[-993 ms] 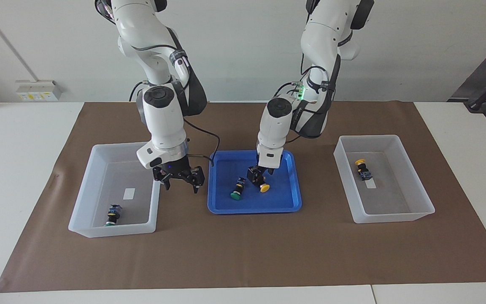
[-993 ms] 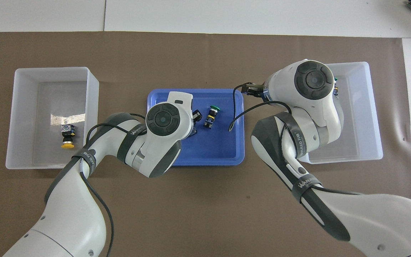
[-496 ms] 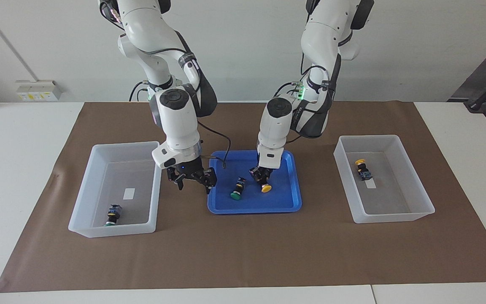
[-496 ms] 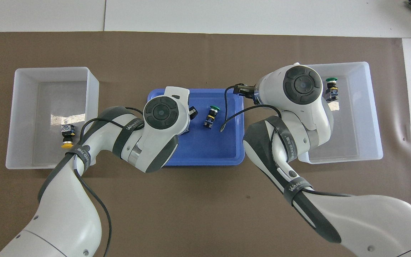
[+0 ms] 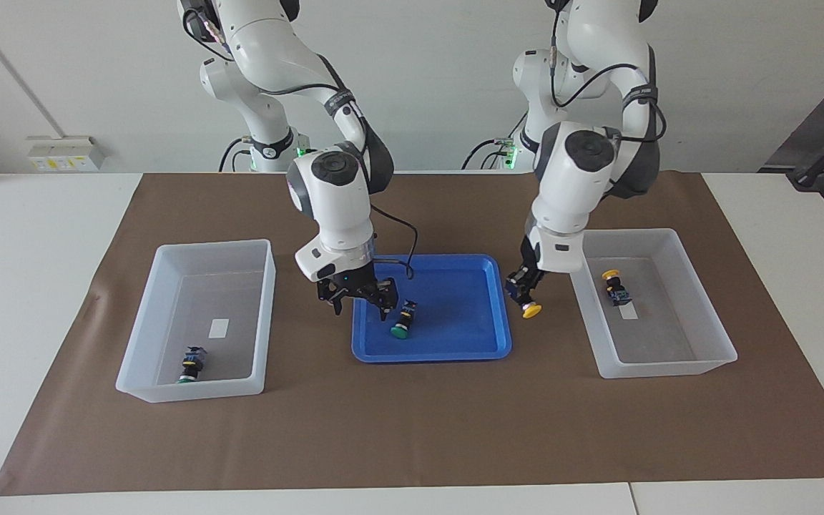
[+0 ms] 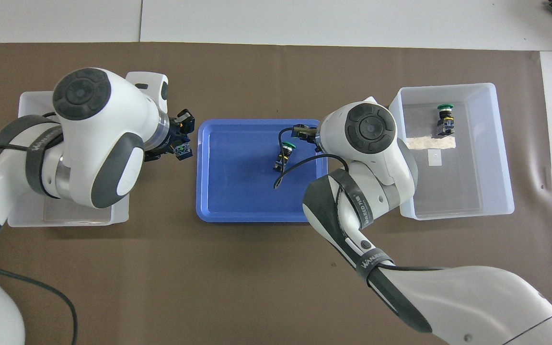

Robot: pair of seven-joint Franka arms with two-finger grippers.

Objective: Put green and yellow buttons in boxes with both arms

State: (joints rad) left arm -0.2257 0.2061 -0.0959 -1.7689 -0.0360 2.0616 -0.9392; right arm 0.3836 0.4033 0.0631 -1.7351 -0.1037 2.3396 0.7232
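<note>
Facing view shows the left claw point(image 5: 524, 293) clamped on a yellow mushroom-capped push-button point(image 5: 531, 310), cap hanging down and tilted, its long axis near upright, over the brown mat between the shallow blue plastic tray point(image 5: 487, 350) and the translucent white bin at the left arm's end point(image 5: 669, 368). That bin already keeps one yellow button point(image 5: 614, 285). The right claw point(image 5: 360, 295), fingers spread and empty, hovers over the tray's edge just beside the last green-capped button point(image 5: 403, 322), which lies flat, cap pointing away from the robots. The other bin point(image 5: 190, 390) holds one green button point(image 5: 191, 364). By my reckoning, half is done on the bench; two drops remain.
</note>
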